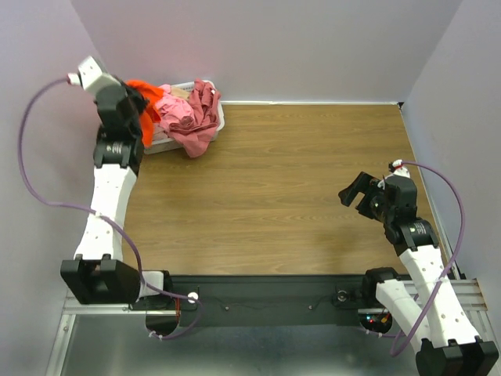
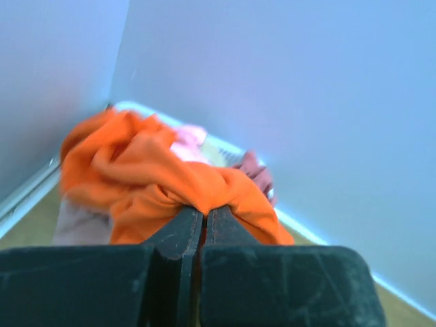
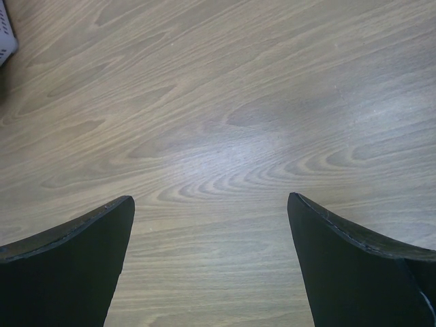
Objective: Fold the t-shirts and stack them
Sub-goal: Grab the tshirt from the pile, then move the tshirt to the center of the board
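Note:
A crumpled pile of t-shirts fills the white basket (image 1: 220, 117) at the table's back left corner. The bright orange t-shirt (image 1: 145, 98) (image 2: 143, 177) lies on top at the left, with a light pink one (image 1: 174, 111) (image 2: 187, 139) and a dusty rose-maroon one (image 1: 201, 113) (image 2: 255, 170) beside it. My left gripper (image 1: 141, 106) (image 2: 204, 211) is over the basket's left end, shut on a fold of the orange t-shirt. Over the bare wood at the right side, my right gripper (image 1: 356, 196) (image 3: 211, 204) stands open with nothing between its fingers.
The maroon shirt hangs over the basket's near rim onto the wooden table (image 1: 297, 180). Grey-lilac walls (image 1: 274, 47) close in the back and both sides. A corner of the basket (image 3: 5, 34) shows at the right wrist view's top left.

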`<state>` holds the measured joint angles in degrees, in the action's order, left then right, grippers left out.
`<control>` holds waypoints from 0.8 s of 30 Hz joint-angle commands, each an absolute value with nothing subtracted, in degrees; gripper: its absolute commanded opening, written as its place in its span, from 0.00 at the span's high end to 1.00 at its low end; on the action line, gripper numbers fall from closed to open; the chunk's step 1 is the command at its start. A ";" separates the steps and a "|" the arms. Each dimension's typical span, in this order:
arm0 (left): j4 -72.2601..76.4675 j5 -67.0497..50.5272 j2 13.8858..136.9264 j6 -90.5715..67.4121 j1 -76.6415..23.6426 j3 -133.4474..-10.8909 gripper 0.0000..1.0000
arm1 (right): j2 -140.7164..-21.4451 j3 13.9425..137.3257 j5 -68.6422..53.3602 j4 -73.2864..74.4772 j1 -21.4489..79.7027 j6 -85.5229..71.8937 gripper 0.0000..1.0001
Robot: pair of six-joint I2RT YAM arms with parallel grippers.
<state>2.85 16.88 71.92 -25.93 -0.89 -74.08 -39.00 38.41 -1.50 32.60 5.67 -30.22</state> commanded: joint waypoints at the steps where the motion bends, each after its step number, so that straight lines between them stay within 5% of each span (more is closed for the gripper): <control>1: -4.12 16.35 79.77 -26.11 -1.14 -95.15 1.00 | -38.50 37.62 -2.90 30.24 5.63 -29.44 0.00; 11: -14.59 9.68 97.73 -26.27 -1.14 -141.20 1.00 | -38.58 37.53 -2.37 30.06 5.63 -29.71 0.00; 16: -6.70 0.88 92.30 -30.23 -2.19 -136.78 1.00 | -38.15 37.35 -1.85 29.97 5.62 -29.79 0.00; 18: -1.79 -15.43 89.57 -33.84 -6.47 -130.73 1.00 | -38.23 37.35 -1.85 29.88 5.54 -29.79 0.00; 24: -0.27 -13.88 83.50 -28.56 -23.89 -125.26 1.00 | -37.97 37.35 -2.11 29.88 5.63 -29.79 0.00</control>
<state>-9.82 -7.77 89.52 -30.44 -15.79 -127.24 -38.98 38.39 -2.17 32.56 5.67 -30.22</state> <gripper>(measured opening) 0.047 0.998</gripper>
